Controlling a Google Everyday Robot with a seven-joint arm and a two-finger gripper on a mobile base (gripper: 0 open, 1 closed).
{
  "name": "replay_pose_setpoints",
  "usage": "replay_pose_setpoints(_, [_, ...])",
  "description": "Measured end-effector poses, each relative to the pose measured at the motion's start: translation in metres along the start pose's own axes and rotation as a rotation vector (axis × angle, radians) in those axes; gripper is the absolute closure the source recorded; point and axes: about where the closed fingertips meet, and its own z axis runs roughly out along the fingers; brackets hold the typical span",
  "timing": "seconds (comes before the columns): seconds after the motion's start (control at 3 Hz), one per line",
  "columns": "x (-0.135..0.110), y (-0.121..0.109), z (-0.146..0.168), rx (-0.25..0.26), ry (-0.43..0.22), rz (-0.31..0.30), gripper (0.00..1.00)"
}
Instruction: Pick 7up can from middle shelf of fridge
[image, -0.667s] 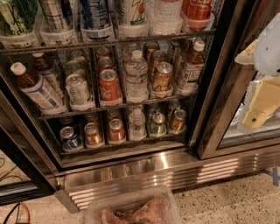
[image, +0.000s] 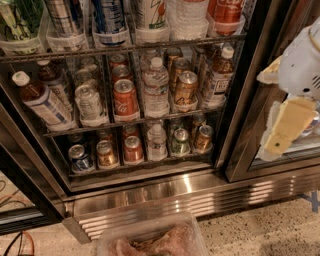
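Currently the tool hangs at the far right, outside the open fridge, in front of the glass panel beside it and well apart from the racks. Wide or narrow: wide.

7up can stands upright at the front of the middle shelf, second lane from the left.
- Left of it: a white-capped tea bottle, leaning, just beside.
- Right of it: red-orange can in the next lane, then a water bottle, a gold-brown can and another tea bottle.
- Behind it: more cans in the same lane.

Nothing stands in front of the 7up can.

Rack above carries tall cans in clear tubs; rack below carries short cans. Ribbed steel grille runs along the base. A clear plastic tub with brownish contents sits on the floor below.
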Motion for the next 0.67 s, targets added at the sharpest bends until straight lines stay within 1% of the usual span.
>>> replay_pose_setpoints(0.33, [-0.027, 0.015, 0.021, -0.073, -0.085, -0.010, 0.00])
replay_pose_setpoints(0.67, [-0.054, 0.031, 0.034, -0.141, -0.159, -0.041, 0.00])
